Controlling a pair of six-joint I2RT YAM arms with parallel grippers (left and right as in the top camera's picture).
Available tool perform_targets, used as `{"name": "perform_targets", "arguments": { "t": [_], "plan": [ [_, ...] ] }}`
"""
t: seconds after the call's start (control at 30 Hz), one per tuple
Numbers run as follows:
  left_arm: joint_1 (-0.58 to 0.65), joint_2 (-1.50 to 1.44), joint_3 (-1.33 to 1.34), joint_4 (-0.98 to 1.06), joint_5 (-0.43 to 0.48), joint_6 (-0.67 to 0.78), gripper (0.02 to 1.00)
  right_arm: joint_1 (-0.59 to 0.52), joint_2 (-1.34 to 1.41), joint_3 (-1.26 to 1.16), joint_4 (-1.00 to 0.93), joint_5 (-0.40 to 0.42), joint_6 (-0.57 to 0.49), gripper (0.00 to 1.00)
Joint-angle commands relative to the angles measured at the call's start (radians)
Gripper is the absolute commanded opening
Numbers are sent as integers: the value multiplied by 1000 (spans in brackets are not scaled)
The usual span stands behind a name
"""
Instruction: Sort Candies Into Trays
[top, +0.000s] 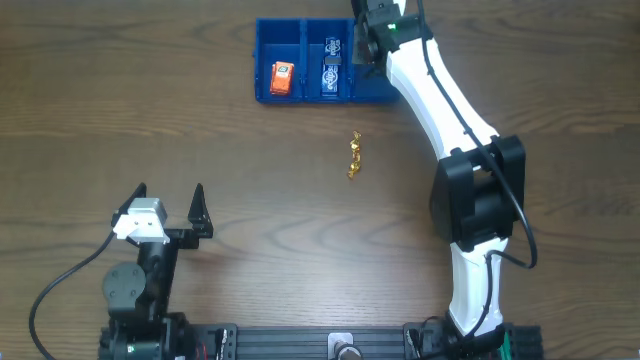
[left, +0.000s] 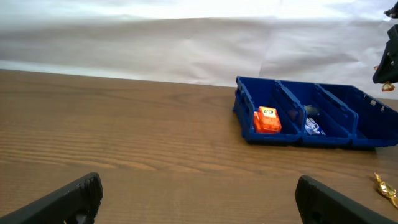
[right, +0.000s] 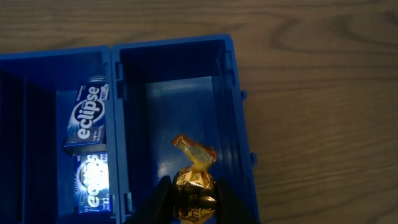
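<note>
Right gripper (right: 191, 202) closed on a gold-wrapped candy (right: 194, 177), held above the end compartment (right: 186, 106) of the blue tray (top: 258, 60), which sits by the far edge of the desk (top: 100, 120), about midway along it.

Risk: the candy hangs close to the compartment's near wall rather than over its middle. Released from here it could, in my judgement, clip that rim and bounce out onto the desk. The crinkled wrapper may also cling to one finger and drop late or sideways. The neighbouring compartment holds gum packs (right: 87, 118), so a drift across the divider would spoil the sort. The orange candy (top: 283, 79) lies in the compartment at the tray's other end.

Pose: the right arm stretches from its base at the near edge up to the tray, wrist pointing down into the compartment. Left gripper (top: 169, 190) is parked near the desk's near-left corner, jaws spread wide and empty. More gold candies (top: 354, 157) lie on the open desk between tray and near edge.
</note>
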Motion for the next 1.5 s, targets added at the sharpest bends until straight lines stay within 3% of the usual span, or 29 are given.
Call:
{"name": "perform_targets", "arguments": {
  "t": [0.03, 0.5, 0.63, 0.73, 0.87, 0.93, 0.97, 1.07, 1.1, 1.37, 1.5],
  "plan": [
    [2, -6, -13, -48, 37, -12, 998, -5, 55, -2, 6, -11, -13, 178],
    [2, -6, -13, -47, 37, -11, 996, -17, 61, -2, 50, -16, -17, 183],
    [2, -6, -13, -47, 37, -12, 996, -23, 62, -2, 119, -14, -63, 183],
    [2, -6, -13, -47, 37, -12, 998, -24, 62, -2, 154, 36, -66, 185],
    [2, -6, -13, -47, 37, -12, 998, -31, 62, -2, 189, 45, -65, 191],
    [2, -6, -13, -47, 37, -12, 998, -31, 62, -2, 192, 45, -65, 288],
    [2, -6, -13, -47, 37, -11, 996, -31, 62, -2, 192, 45, -65, 402],
    [2, -6, -13, -47, 37, -12, 998, -31, 62, -2, 180, 45, -65, 917],
    [2, -6, -13, -48, 37, -12, 998, -31, 62, -2, 172, 45, -65, 1000],
    [2, -6, -13, -47, 37, -12, 998, -19, 19, -1, 130, 27, -71, 1000],
    [2, -6, -13, -48, 37, -12, 998, 6, -62, -1, 2, -13, -68, 998]
  ]
}}
